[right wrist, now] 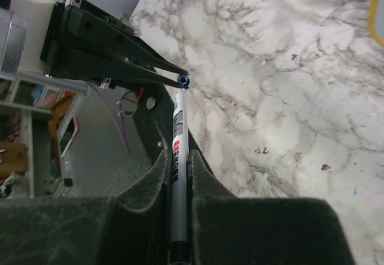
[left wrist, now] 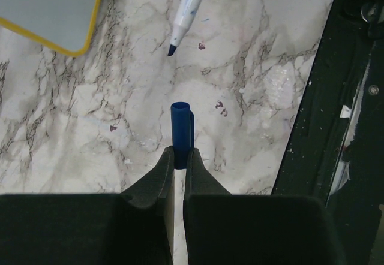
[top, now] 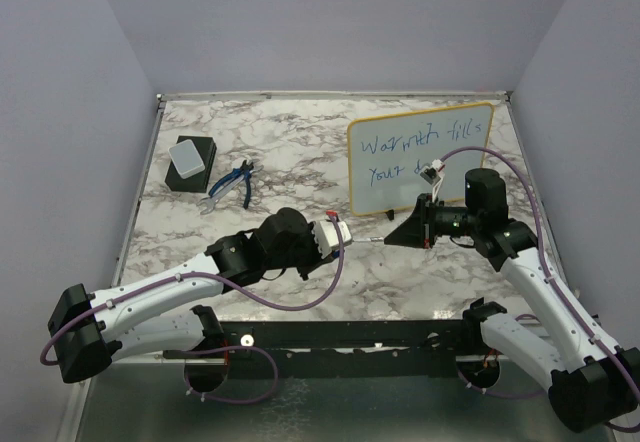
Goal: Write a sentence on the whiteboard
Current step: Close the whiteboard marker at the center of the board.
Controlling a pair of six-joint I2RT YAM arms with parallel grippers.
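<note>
I have the left gripper [left wrist: 181,156] pinched shut on a short blue cap [left wrist: 181,127]. The cap's open end sticks out past the fingertips. The right gripper [right wrist: 179,160] is clamped on the barrel of the marker [right wrist: 179,127], which runs straight out between its jaws. The marker's blue tip points at the left arm.

From my overhead view the two grippers face each other over the middle of the table [top: 290,132], nearer its near edge than its far one. The left wrist camera shows bare marble between the marker tip and the mouth of the cap, so they are close but apart. In the right wrist camera the tip lines up with the cap's ring, and I cannot tell any gap there.

The whiteboard [top: 372,198] stands upright towards the far right corner of the table, with its face turned to the arms. The sentence [top: 400,146] is on it in thin blue handwriting. The top line reads "Warmth fills". The second line starts "Your d", and the rest is hidden behind the right arm's wrist.

Over by the left edge sits a black eraser block [top: 190,162] with a grey top. Just to its right lies a pair of blue-handled pliers [top: 232,184], well apart from both grippers.
</note>
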